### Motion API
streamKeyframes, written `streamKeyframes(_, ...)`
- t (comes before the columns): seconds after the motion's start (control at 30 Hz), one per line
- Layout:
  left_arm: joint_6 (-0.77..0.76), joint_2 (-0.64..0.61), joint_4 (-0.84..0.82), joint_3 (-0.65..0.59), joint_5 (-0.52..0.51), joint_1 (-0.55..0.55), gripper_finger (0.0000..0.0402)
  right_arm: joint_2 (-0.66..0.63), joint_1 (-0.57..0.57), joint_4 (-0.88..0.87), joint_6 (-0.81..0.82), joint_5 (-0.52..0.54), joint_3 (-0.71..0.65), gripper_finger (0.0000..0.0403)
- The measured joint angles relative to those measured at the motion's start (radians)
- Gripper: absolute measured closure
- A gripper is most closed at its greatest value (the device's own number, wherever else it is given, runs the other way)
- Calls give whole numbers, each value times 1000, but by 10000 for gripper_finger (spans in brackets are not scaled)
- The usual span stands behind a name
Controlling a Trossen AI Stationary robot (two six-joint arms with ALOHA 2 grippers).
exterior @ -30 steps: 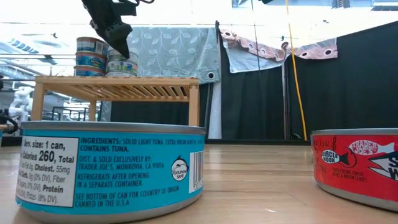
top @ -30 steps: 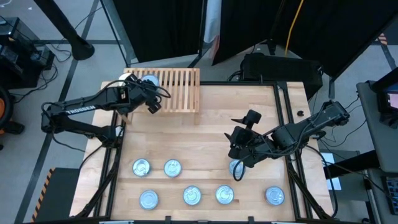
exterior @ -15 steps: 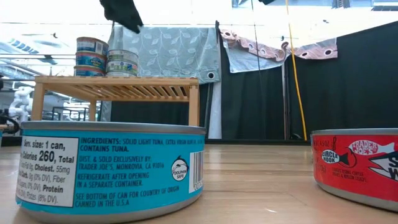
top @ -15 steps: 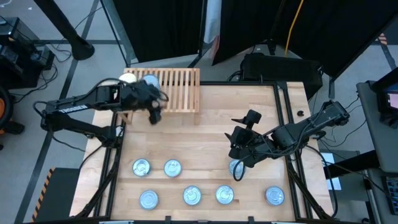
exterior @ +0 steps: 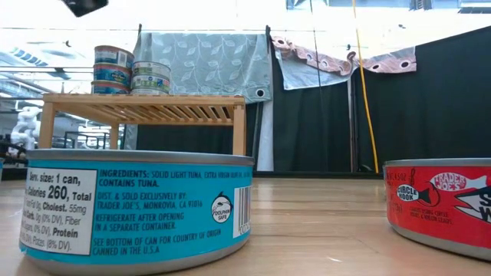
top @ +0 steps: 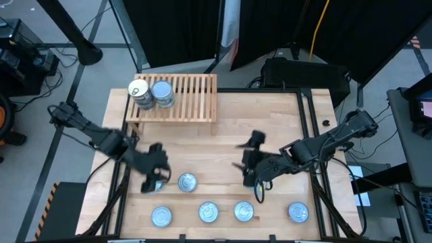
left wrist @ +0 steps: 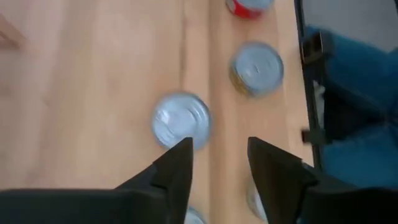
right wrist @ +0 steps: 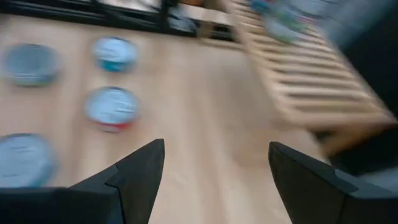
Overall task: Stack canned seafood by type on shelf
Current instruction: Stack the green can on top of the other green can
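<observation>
The slatted wooden shelf stands at the table's far left and bears two stacks of tins: a cream-topped one and a silvery-blue one. In the low view they show as a taller stack and a lower one. Several more tins stand near the table's near edge, among them one beside my left gripper. That gripper is open and empty above the near-left tins. My right gripper is open and empty above the table's middle right.
Tins stand in a row along the near edge. In the low view a blue-labelled tin and a red-labelled tin stand close to the camera. Bare tabletop lies between the shelf and the tins.
My left gripper has risen off the lower tin stack on the shelf, then swung toward the table's near edge and come down over the near-left tins. The tins on the shelf have stayed put. My right gripper has shifted a little toward the table's left and near side.
</observation>
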Motion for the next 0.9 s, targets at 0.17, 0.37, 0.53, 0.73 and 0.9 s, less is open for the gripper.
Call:
streamKeyframes(0.17, -197, 3, 83, -99, -92, -234, 270, 71, -9, 196, -116, -204, -19, 124)
streamKeyframes(0.37, -497, 41, 196, -194, -159, -445, 289, 188, -20, 339, -117, -318, -20, 124)
streamKeyframes(0.53, -596, 139, 260, -223, -194, -551, 297, 308, -39, 484, -145, -317, -20, 124)
streamKeyframes(0.73, -622, 290, 348, -224, -189, -571, 296, 401, -71, 545, -169, -412, -20, 124)
streamKeyframes(0.9, -651, 381, 475, -223, -127, -574, 297, 418, -87, 552, -149, -486, -20, 131)
